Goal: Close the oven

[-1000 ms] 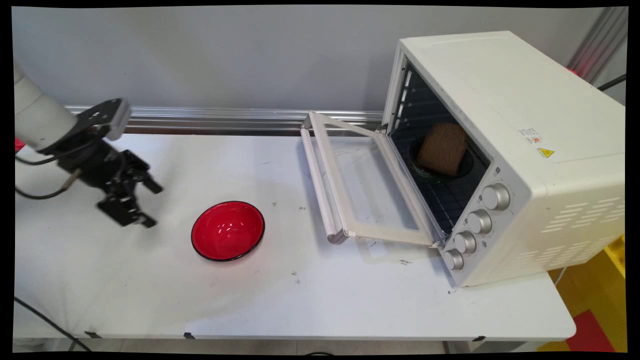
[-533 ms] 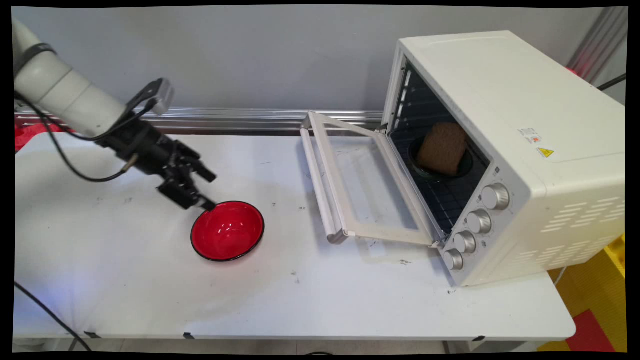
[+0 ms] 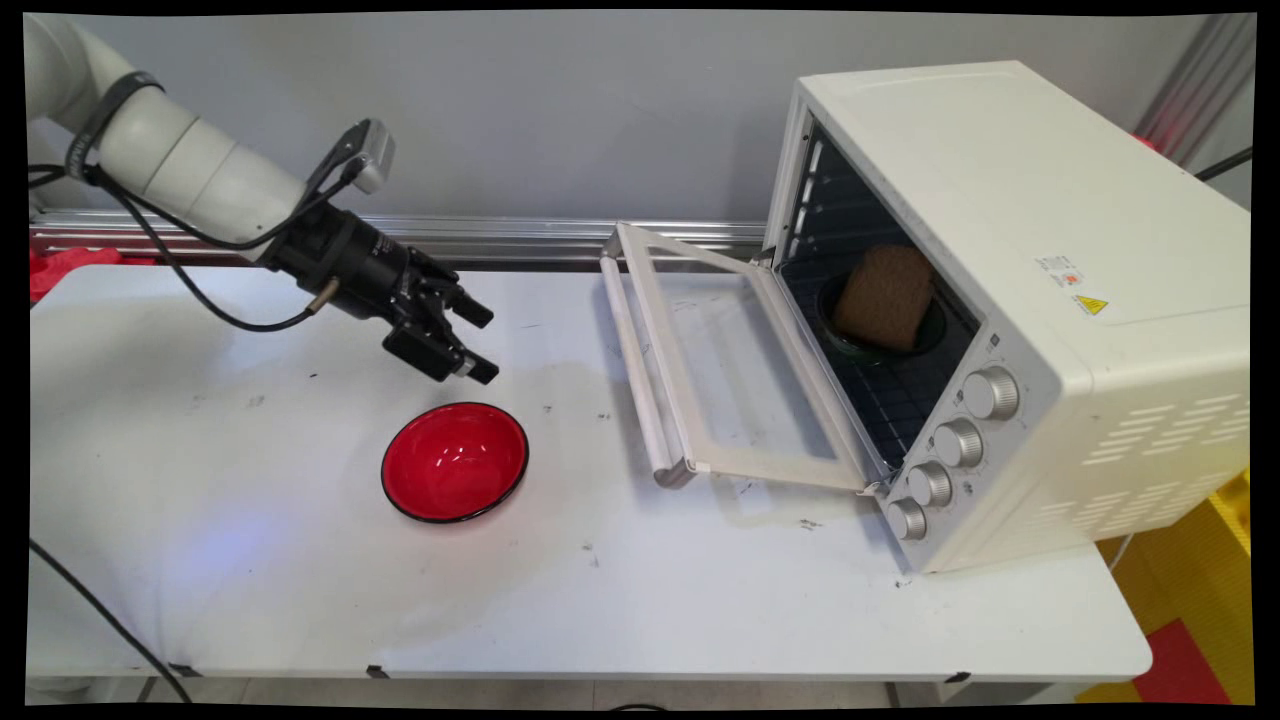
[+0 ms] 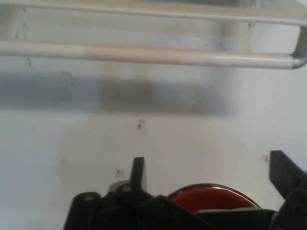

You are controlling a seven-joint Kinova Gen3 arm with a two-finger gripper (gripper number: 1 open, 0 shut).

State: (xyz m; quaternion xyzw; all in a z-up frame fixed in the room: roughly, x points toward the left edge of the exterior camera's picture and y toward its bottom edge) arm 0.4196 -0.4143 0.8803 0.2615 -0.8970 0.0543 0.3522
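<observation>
Black two-finger gripper [image 3: 478,342] open, empty, raised just beyond far rim of glossy red round bowl [image 3: 455,461]. White toaster oven [image 3: 1010,300] right, door [image 3: 735,365] down, brown bread slice [image 3: 885,296] inside.

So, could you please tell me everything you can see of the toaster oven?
The toaster oven is a cream-white metal box standing at the table's right end, turned at an angle. Its glass door with a pale bar handle hangs open, lowered over the table. Four silver knobs run down the front beside the opening; vent slots mark its side and a small warning sticker sits on top. Inside, on the wire rack, a brown slice of bread stands in a dark dish.
</observation>
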